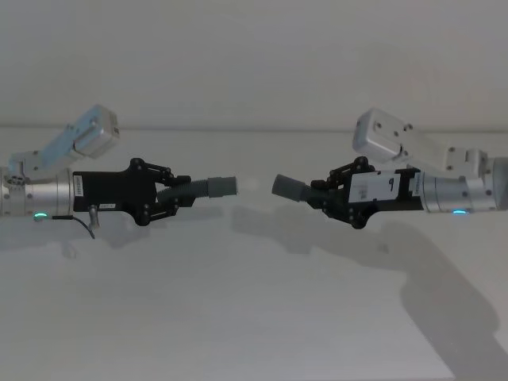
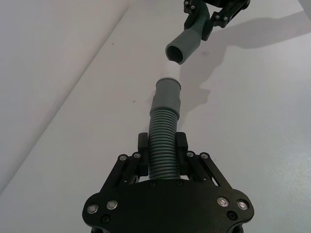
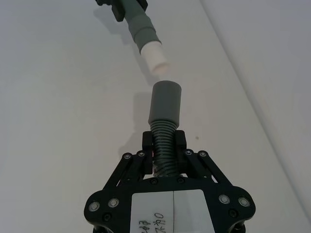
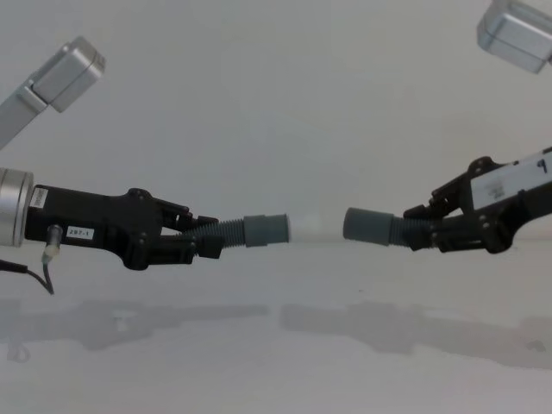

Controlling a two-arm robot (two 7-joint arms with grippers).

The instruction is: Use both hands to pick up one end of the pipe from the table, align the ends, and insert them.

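Note:
Both pipe pieces hang above the white table (image 1: pixel 254 317), end to end with a small gap. My left gripper (image 1: pixel 178 194) (image 2: pixel 163 145) (image 4: pixel 203 241) is shut on a corrugated piece (image 2: pixel 163 141) just behind its smooth grey collar (image 4: pixel 266 229), which ends in a white tip (image 4: pixel 304 228) (image 3: pixel 154 56). My right gripper (image 1: pixel 321 193) (image 3: pixel 164 143) (image 4: pixel 418 233) is shut on the other corrugated piece (image 3: pixel 163 155), and that piece's grey cuff (image 1: pixel 287 187) (image 3: pixel 165 102) (image 4: pixel 366 225) opens toward the tip. In the left wrist view the cuff (image 2: pixel 183 47) sits slightly off the collar's (image 2: pixel 167 97) line.
A pale grey wall (image 1: pixel 254 63) stands behind the table's far edge. The arms' shadows lie on the table below the grippers. The rest of each hose piece is hidden inside the grippers.

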